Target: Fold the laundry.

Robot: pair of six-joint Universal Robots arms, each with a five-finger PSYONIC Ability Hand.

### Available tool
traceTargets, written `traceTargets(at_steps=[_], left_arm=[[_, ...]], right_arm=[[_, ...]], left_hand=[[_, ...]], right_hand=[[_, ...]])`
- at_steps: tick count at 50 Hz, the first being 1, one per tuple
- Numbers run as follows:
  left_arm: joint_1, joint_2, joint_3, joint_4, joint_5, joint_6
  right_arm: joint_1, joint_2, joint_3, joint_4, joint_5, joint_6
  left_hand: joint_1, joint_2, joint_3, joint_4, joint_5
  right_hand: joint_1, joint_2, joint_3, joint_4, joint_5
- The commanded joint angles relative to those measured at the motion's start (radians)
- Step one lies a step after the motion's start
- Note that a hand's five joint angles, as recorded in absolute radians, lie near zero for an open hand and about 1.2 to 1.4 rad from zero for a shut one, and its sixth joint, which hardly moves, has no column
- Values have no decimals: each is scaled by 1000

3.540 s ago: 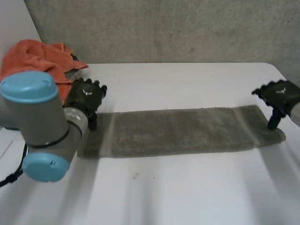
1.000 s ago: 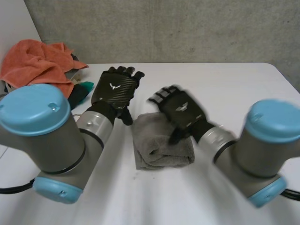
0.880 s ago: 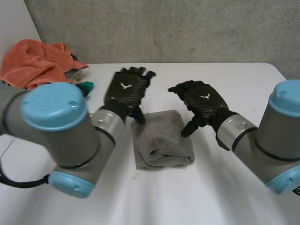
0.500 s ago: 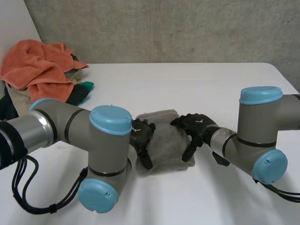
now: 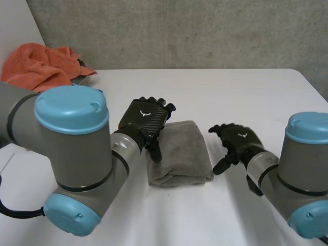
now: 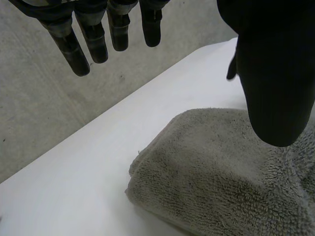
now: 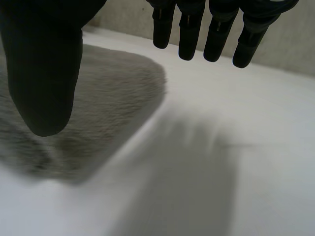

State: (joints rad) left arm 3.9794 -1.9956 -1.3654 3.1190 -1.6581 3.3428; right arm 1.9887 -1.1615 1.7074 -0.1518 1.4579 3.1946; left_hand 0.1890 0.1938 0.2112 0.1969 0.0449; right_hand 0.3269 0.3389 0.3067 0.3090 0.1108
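A grey towel (image 5: 179, 152) lies folded into a small thick pad in the middle of the white table (image 5: 236, 92). My left hand (image 5: 145, 119) hovers at the pad's left edge with straight fingers, its thumb (image 6: 275, 83) over the grey towel (image 6: 216, 177), holding nothing. To the right of the pad, my right hand (image 5: 237, 141) is off the cloth and open. In the right wrist view its thumb (image 7: 44, 64) hangs above the edge of the grey towel (image 7: 103, 98) and its fingers (image 7: 216, 29) point over bare table.
A heap of orange cloth (image 5: 43, 66) with darker laundry beneath it sits at the table's far left corner. A grey concrete wall (image 5: 179, 31) runs behind the table. Both arms' big grey joints with blue caps stand at the near edge.
The towel, stretched out long 3.5 s ago, is now a folded pad. In the last half second my right hand drew off it to the right and my left hand rose at its left edge.
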Motion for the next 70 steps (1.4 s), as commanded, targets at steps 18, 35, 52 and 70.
traceTargets(at_steps=[18, 35, 52, 70], left_arm=[[23, 21, -61, 27, 35, -6], [15, 34, 11, 61, 86, -3], [-66, 9, 150, 58, 187, -8], [-94, 9, 135, 55, 212, -43]], right_arm=[[81, 224, -106, -115, -67, 206], [-79, 282, -325, -141, 39, 7], [-392, 689, -1046, -14, 116, -186], [-554, 922, -1494, 163, 35, -257]], left_hand=[[30, 26, 8, 22, 0], [25, 20, 2, 17, -6], [33, 29, 11, 25, 3], [30, 26, 8, 22, 0]], right_hand=[[942, 930, 962, 960, 983], [1069, 1057, 1090, 1087, 1111], [1069, 1057, 1090, 1087, 1111], [504, 492, 524, 521, 545]])
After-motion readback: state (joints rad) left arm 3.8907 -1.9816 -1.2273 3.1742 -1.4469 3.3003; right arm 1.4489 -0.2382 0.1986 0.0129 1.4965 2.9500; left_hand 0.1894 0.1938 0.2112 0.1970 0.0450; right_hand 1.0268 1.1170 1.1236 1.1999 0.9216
